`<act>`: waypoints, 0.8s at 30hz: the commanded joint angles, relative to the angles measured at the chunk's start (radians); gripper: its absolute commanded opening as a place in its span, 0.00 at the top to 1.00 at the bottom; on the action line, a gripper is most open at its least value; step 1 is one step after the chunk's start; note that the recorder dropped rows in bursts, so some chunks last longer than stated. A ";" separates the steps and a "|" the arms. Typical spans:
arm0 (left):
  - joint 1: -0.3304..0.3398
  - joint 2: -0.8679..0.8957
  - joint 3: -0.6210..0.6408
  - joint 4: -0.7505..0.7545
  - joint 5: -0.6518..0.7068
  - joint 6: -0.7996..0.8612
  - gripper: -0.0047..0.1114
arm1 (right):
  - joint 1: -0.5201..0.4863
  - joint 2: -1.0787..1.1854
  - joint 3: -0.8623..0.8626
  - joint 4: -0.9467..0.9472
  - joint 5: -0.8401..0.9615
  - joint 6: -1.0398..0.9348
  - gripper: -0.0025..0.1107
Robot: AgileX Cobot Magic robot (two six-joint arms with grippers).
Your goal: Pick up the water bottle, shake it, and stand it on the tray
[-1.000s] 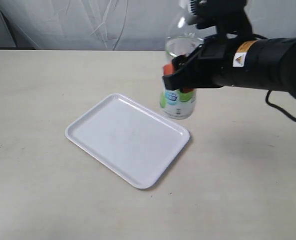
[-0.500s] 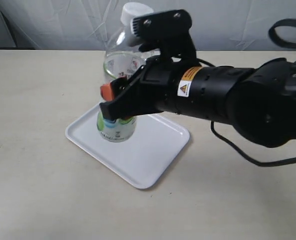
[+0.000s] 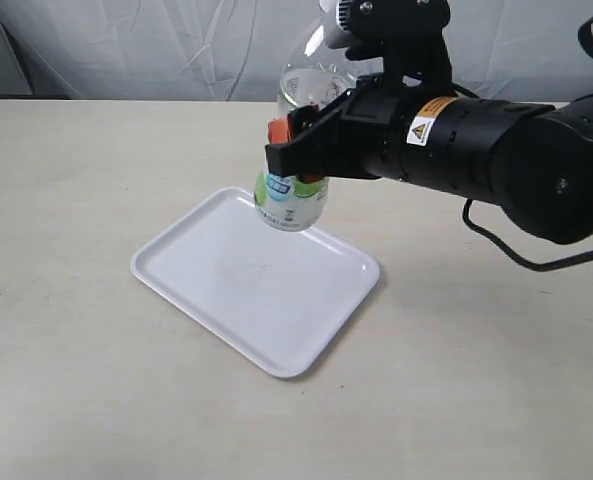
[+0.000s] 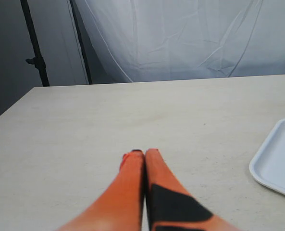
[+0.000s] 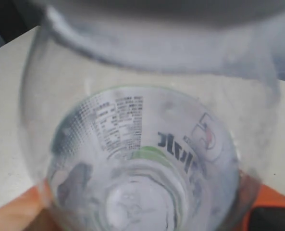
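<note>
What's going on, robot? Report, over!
Right gripper shut on water bottle, over far edge of tray. Left gripper shut, empty. Tray bare, nothing blocking.

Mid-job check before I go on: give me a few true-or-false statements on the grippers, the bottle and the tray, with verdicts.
1. The right gripper is shut on the water bottle. True.
2. The left gripper is open. False: its orange fingers are pressed together with nothing between them.
3. The water bottle lies on its side on the tray. False: it is held roughly upright in the right gripper, over the tray's far edge.
4. The tray lies flat on the table. True.
5. The left gripper touches the tray. False: it is apart from the tray, over bare table.
</note>
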 commanded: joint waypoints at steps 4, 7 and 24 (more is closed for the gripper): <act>-0.006 -0.005 0.002 -0.001 -0.004 -0.006 0.96 | -0.002 0.043 -0.008 0.000 -0.076 -0.009 0.99; -0.006 -0.005 0.002 -0.001 -0.004 -0.006 0.96 | 0.003 0.101 -0.008 -0.005 -0.116 -0.009 0.99; -0.006 -0.005 0.002 -0.001 -0.004 -0.006 0.96 | 0.014 0.275 -0.008 -0.102 -0.166 -0.009 0.98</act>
